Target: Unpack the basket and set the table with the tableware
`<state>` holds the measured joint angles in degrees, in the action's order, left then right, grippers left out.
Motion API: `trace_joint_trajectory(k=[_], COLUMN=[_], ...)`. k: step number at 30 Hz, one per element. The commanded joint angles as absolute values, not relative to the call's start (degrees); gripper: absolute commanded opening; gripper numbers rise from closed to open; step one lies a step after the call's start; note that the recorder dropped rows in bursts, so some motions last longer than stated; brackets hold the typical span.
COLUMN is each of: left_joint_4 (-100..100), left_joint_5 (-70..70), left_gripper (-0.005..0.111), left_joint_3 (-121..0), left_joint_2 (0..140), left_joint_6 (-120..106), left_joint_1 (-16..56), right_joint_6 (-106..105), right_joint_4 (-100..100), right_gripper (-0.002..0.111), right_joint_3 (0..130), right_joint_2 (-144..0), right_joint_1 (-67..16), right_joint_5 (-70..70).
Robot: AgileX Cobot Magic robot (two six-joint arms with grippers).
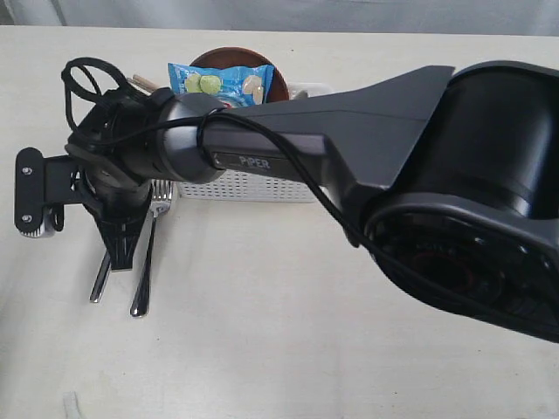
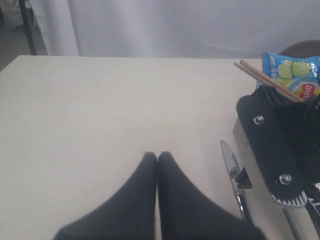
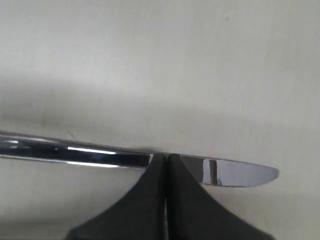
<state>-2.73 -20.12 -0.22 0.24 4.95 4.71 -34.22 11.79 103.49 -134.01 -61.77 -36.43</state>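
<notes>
My right gripper [image 1: 122, 255] reaches across to the left of the white basket [image 1: 253, 188], and its jaws are shut. Its tips [image 3: 166, 157] sit at the edge of the steel knife [image 3: 230, 172], where blade meets handle. They grip nothing. The knife [image 1: 100, 281] lies flat on the table [image 1: 262, 349] beside the fork [image 1: 144, 271]. My left gripper [image 2: 157, 155] is shut and empty over bare tabletop, a little away from the knife [image 2: 230, 159]. Wooden chopsticks [image 2: 265, 80] and a brown plate [image 1: 229, 56] stick out of the basket. The other tableware is hidden.
A blue chip bag [image 1: 223, 83] stands in the basket against the plate. The right arm's dark body [image 1: 393, 122] crosses over the basket and hides most of it. Pale curtains hang beyond the table's far edge [image 2: 125, 56].
</notes>
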Motion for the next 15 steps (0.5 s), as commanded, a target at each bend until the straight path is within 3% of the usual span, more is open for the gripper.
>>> trace_joint_trajectory(k=[1, 8, 15], left_joint_4=[-3.18, -3.18, -3.18], left_joint_5=[-19.63, -19.63, -19.63], left_gripper=[0.0, 0.0, 0.0], left_joint_3=[0.0, 0.0, 0.0], left_joint_2=[0.0, 0.0, 0.0], left_joint_6=[4.73, 4.73, 4.73], left_joint_1=[4.54, 4.54, 4.54], right_joint_6=[-29.43, -22.24, -23.6], right_joint_4=[15.7, 20.41, 13.35], right_gripper=[0.0, 0.0, 0.0], right_joint_3=[105.89, 107.83, 107.74], right_joint_2=[-133.97, -133.15, -132.27], right_joint_1=[-61.43, -60.41, -59.17], right_joint_5=[-40.32, -53.68, -57.13])
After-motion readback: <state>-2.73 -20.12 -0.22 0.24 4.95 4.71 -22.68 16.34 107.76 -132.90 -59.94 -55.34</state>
